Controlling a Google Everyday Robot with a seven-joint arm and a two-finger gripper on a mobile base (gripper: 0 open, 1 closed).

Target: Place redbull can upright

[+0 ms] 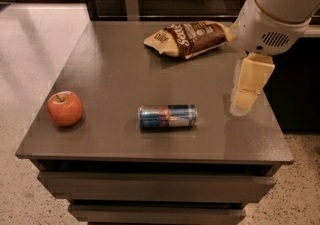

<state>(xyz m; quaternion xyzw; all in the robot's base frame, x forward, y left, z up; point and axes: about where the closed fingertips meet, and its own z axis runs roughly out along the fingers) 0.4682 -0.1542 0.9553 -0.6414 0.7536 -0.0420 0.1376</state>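
Camera view: tool near table edge

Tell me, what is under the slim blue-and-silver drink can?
Only the flat grey-brown table top; the blue-and-silver can lies sideways on it. The contact strip is covered. The cream hand hangs above the table's right side.

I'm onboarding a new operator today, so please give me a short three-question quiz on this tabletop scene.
1. True or false: the redbull can stands upright on the table.
2. Where is the gripper? A) clamped on the can. B) above the table's right edge, apart from the can. C) below the tabletop.
3. Which item lies at the table's far side, beyond the can?

Key:
1. False. The can lies on its side.
2. B.
3. The chip bag.
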